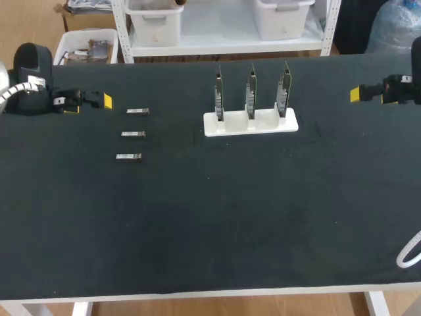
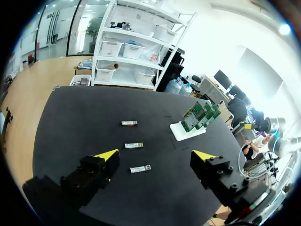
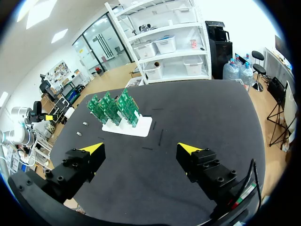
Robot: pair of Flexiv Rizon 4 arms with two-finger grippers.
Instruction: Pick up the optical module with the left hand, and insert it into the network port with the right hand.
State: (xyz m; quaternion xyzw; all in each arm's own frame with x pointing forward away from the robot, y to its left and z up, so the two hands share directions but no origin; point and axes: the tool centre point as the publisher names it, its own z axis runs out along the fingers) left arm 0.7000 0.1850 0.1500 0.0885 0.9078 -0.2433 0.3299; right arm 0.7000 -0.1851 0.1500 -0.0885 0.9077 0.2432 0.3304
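three optical modules (image 1: pixel 133 134) lie flat, long axes left-right

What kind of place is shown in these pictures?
Probably a robot test bench for network hardware: three optical modules lie on a black table, and circuit cards stand in a white holder.

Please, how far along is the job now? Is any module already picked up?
Nothing looks done: all three optical modules lie on the table. Nothing is in hand: left gripper and right gripper are open and empty. Left to do: pick, hand over, insert into a network card.
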